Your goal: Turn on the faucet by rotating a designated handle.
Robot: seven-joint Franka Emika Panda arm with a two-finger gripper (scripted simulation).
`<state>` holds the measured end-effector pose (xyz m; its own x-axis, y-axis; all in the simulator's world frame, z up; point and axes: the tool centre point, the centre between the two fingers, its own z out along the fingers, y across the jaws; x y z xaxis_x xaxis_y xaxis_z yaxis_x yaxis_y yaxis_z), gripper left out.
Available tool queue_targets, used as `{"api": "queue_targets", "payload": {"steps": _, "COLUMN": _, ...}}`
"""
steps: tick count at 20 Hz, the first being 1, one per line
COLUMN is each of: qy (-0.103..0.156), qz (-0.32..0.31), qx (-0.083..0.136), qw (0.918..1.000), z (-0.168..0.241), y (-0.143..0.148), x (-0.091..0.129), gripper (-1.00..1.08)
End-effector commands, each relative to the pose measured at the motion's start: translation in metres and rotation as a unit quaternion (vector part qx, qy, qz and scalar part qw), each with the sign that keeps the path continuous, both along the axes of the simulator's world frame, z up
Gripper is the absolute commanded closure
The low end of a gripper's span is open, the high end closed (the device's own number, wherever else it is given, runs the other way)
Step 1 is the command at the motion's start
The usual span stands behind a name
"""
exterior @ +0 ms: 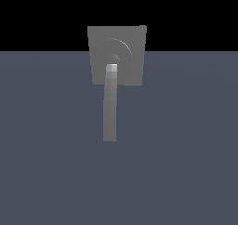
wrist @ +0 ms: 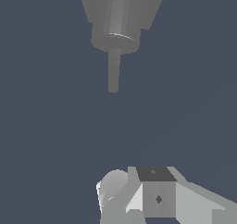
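The grey faucet (exterior: 128,70) plate stands on the flat blue-grey floor (exterior: 186,163), and its handle (exterior: 110,105) juts straight out from the hub. The gripper (wrist: 139,200) shows only in the wrist view, well apart from the handle (wrist: 113,72); I cannot tell how its jaws stand.

We see the grey faucet (exterior: 128,56), a ringed squarish plate. Its long pale handle (exterior: 110,103) projects from the hub, well apart from our hand (wrist: 152,195).

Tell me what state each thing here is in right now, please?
Grey squarish faucet plate with raised rings: untouched.
Long pale grey handle bar: projecting from the hub, nothing gripping it.
White robot gripper: apart from the handle, holding nothing; open or shut unclear.
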<state>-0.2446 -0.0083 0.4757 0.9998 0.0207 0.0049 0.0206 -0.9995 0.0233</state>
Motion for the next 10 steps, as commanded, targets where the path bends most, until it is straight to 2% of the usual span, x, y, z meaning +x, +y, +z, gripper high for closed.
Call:
{"api": "queue_targets", "payload": {"steps": 1, "qy": 0.000, "qz": 0.000, "qx": 0.000, "qw": 1.0000, "z": 0.000, "y": 0.000, "x": 0.000, "gripper": 1.08}}
{"api": "queue_targets", "payload": {"steps": 10, "qy": -0.016, "qz": -0.003, "qx": 0.012, "qw": 0.9998, "z": 0.013, "y": -0.002, "x": 0.006, "gripper": 1.08}}
